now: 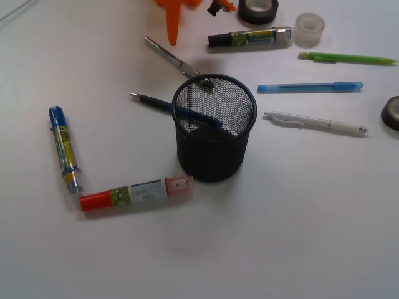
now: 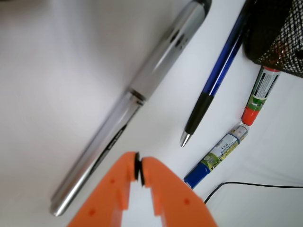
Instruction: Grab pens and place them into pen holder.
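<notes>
Hovering over the table (image 1: pixel 299 237), the claw (image 2: pixel 138 171) is pinched closed — holding nothing. Just beyond its tips lies the silver pen (image 2: pixel 128 106) — the navy pen (image 2: pixel 215 80) and holder (image 2: pixel 277 33) farther off.

pens: five all up, each a different colour
- silver-grey pen (image 1: pixel 171 57): one, lying on the table toward its far edge
- dark navy pen (image 1: pixel 163 104): one, next to the silver one
- light blue pen (image 1: pixel 310 87): one, out toward the right edge
- white pen (image 1: pixel 315 121): one, right side too
- lime green pen (image 1: pixel 346 58): one, up by the far right corner

pen holder (image 1: pixel 214 128): just one, black mesh, mid-table

markers: three fat ones
- red-capped marker (image 1: pixel 136 193): one
- blue-capped marker (image 1: pixel 64 149): one, by the left edge
- black-capped marker (image 1: pixel 249 37): one, far edge

tape rolls: three I can count
- black tape roll (image 1: pixel 257 10): one at the far edge
- second black roll (image 1: pixel 391 113): one, cut off by the right edge
- clear tape roll (image 1: pixel 309 29): one
</notes>
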Tool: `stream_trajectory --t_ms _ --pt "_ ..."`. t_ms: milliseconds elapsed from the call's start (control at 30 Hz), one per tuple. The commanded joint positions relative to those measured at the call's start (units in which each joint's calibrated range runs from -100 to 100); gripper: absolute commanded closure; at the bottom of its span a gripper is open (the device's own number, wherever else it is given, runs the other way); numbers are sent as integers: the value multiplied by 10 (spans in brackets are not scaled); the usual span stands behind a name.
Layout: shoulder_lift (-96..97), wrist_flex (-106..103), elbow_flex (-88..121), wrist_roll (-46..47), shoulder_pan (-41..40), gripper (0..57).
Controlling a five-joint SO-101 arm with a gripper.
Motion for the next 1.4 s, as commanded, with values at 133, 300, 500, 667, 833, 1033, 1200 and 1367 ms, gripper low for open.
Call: stream_trajectory --t_ms 133,300,500,667,833,1033,1200,1367 --pt "-5 -36 8 -11 30 569" --pt "-5 -38 9 -12 30 569" --pt "3 -45 3 -82 35 567" --pt "85 -49 -18 -156 36 517" --pt "247 -67 -68 -203 48 383" --pt "382 -113 -113 -205 48 374" --pt "447 -116 -133 -223 54 374" --pt "531 -136 -170 -223 60 388"
